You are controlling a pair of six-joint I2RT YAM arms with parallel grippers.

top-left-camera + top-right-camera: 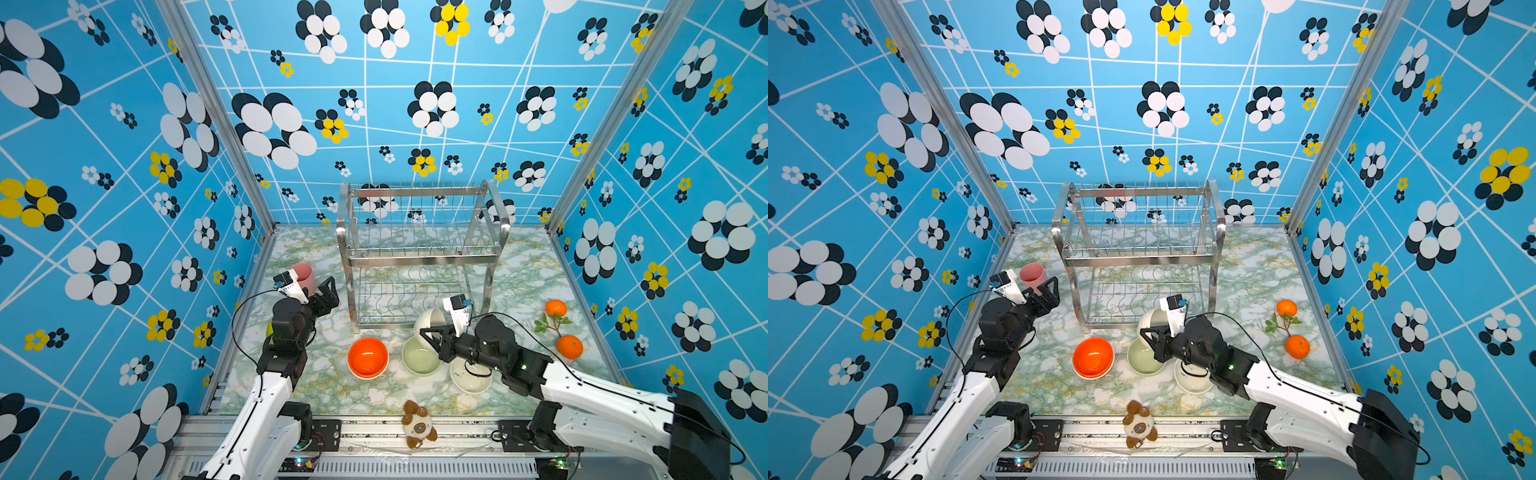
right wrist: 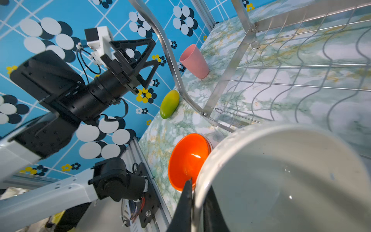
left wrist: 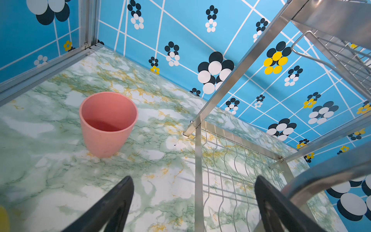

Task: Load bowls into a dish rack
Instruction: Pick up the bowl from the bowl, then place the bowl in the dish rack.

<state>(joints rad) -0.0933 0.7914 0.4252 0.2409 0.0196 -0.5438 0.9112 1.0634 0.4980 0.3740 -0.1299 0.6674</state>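
On the marbled tabletop (image 1: 316, 386) we found the dish rack (image 1: 419, 257) empty, the right gripper (image 1: 424, 334) pinching a cream bowl (image 1: 430, 321) by its rim before the lower tier, the orange stack (image 1: 368, 357), green bowl (image 1: 419, 356) and second cream bowl (image 1: 469, 379) unloaded, the left gripper (image 1: 332, 293) spread.

A cream-white bowl (image 1: 430, 321) is held tilted by its rim in the closed right tool (image 1: 424, 333), just in front of the lower tier of the dish rack (image 1: 419, 253). Below it, a sage green bowl (image 1: 420, 356) is seen on the worktop (image 1: 519, 282). Nested orange bowls (image 1: 368, 357) sit beside it, and a second cream-white bowl (image 1: 471, 377) is partly covered by the right arm. The left tool (image 1: 332, 296) is spread wide beside a pink cup (image 1: 305, 275).
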